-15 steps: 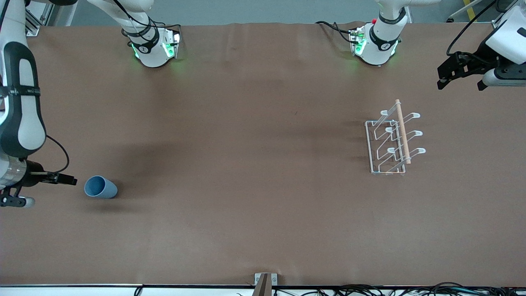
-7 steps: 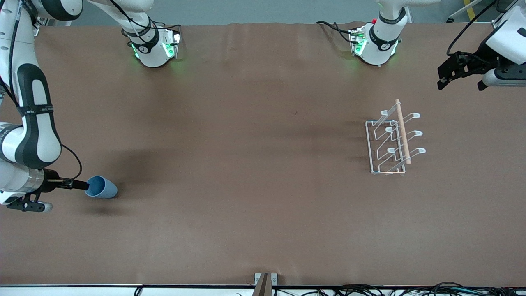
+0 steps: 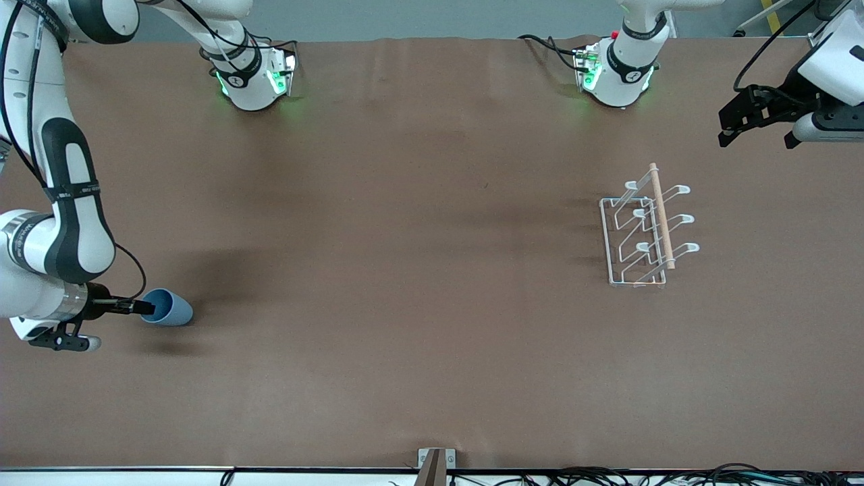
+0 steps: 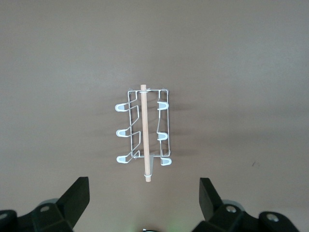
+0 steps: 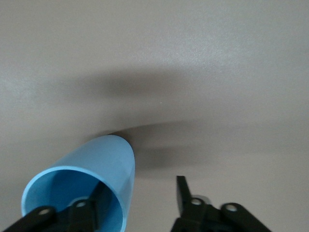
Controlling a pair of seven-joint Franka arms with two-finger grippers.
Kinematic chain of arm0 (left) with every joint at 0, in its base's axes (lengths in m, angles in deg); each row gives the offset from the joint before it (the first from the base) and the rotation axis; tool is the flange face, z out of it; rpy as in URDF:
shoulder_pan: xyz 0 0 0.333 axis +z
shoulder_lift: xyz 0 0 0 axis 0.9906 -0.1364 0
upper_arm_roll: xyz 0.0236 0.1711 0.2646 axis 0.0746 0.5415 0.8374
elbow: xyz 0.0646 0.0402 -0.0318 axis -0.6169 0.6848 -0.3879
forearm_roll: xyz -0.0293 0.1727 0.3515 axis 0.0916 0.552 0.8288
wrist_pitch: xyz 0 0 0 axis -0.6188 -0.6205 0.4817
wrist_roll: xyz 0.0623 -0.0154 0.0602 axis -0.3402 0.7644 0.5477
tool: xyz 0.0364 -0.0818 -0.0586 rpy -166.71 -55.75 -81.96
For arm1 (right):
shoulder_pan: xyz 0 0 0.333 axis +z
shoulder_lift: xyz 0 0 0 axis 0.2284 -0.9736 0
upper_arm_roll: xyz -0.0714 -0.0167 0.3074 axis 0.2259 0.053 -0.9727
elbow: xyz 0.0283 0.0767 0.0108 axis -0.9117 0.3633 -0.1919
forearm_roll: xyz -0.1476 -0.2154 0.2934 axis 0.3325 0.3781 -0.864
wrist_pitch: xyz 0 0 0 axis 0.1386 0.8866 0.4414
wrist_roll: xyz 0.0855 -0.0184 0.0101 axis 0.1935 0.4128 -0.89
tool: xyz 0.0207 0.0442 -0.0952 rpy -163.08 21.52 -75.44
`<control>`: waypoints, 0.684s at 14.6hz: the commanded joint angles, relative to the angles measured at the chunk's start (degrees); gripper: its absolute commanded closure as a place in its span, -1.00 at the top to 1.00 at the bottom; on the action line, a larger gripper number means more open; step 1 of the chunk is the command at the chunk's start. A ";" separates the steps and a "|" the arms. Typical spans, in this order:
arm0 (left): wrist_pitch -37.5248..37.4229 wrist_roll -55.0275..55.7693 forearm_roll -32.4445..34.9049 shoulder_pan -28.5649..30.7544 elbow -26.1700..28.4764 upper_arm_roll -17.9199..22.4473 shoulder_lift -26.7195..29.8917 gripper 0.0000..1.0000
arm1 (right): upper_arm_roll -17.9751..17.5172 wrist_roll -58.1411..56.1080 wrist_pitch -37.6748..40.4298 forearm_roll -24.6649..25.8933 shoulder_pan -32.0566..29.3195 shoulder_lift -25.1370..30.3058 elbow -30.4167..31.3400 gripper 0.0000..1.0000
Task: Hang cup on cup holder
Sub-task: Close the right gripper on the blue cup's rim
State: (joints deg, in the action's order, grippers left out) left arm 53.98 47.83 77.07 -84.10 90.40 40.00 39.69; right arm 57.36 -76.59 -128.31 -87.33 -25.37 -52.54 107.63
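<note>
The light-blue cup [image 3: 170, 308] lies on its side on the brown table at the right arm's end, with its open mouth toward my right gripper [image 3: 144, 308]. In the right wrist view the right gripper [image 5: 137, 203] is open: one finger is inside the cup's [image 5: 99, 166] mouth and the other is outside its wall. The white wire cup holder [image 3: 641, 233] with its wooden rod stands at the left arm's end with nothing on its pegs. My left gripper [image 3: 756, 138] waits open and empty, up in the air beside the holder; the left wrist view [image 4: 144, 191] looks down on the holder [image 4: 144, 133].
The two arm bases [image 3: 253, 74] [image 3: 617, 71] stand along the table's edge farthest from the front camera. A small metal bracket [image 3: 435, 462] and cables sit at the edge nearest that camera. Brown cloth covers the table [image 3: 405, 270].
My right gripper has moved toward the cup, and one finger has entered its mouth. The cup, the holder and the left arm have not moved.
</note>
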 commanded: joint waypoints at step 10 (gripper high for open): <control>-0.91 -0.36 -0.81 0.53 -1.03 -0.24 -0.40 1.00 | -0.58 -0.99 8.23 -3.51 2.05 8.61 0.15 -0.94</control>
State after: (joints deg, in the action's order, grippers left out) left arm 53.95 47.83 77.07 -84.10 90.41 40.01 39.67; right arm 56.85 -76.83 -123.64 -89.79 -24.62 -49.68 105.91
